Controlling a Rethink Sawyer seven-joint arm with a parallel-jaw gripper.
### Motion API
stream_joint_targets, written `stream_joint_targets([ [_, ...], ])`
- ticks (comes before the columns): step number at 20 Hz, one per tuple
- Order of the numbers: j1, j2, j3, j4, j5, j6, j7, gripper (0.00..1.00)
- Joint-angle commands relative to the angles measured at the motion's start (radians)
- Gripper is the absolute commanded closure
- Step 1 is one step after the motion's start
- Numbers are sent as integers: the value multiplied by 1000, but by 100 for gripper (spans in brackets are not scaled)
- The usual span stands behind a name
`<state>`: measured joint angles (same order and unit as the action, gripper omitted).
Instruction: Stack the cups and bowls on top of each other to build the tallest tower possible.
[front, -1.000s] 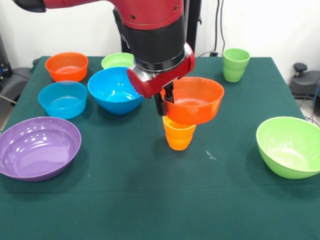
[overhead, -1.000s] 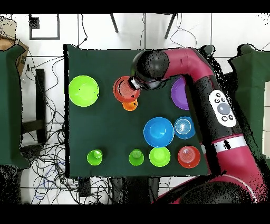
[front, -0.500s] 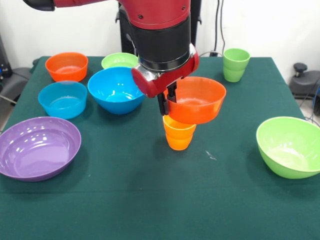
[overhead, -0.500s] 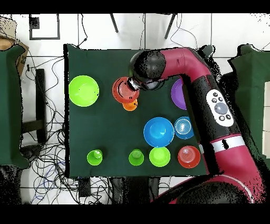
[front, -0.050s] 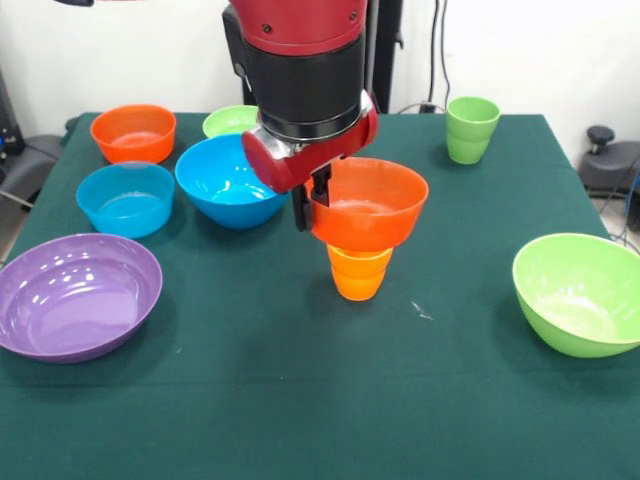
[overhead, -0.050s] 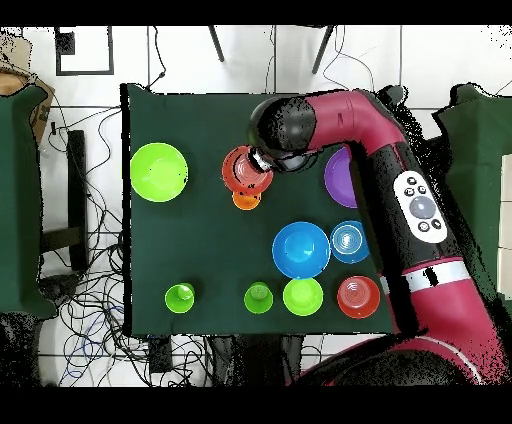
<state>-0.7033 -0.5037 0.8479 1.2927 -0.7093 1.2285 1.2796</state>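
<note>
While gripper (front, -0.050s: 308, 205) clamps orange bowl (front, -0.050s: 368, 205) over orange cup (front, -0.050s: 359, 272), green tablecloth (front, -0.050s: 300, 400), white wall (front, -0.050s: 540, 50)

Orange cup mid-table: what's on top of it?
An orange bowl sits over the orange cup, its rim gripped by the gripper. The bowl covers part of the cup's mouth, so actual contact can't be seen.

Orange bowl (front, -0.050s: 368, 205) (overhead, -0.050s: 244, 170) held upright on top of orange cup (front, -0.050s: 359, 273) (overhead, -0.050s: 247, 200); other bowls and cups spread round orange cup.
</note>
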Motion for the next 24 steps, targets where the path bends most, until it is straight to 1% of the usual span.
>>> stream_joint_targets([
  [1, 54, 16, -80, 6, -91, 96, -276, 100],
  [3, 67, 27, -91, -9, -92, 119, -256, 100],
  [5, 82, 40, -101, -25, -99, 151, -263, 100],
  [8, 89, 48, -106, -35, -91, 155, -252, 100],
  [13, 79, 50, -115, -15, -70, 151, -233, 100],
  [18, 70, 40, -119, -1, -69, 153, -237, 100],
  [24, 62, 30, -118, 14, -72, 132, -250, 100],
])
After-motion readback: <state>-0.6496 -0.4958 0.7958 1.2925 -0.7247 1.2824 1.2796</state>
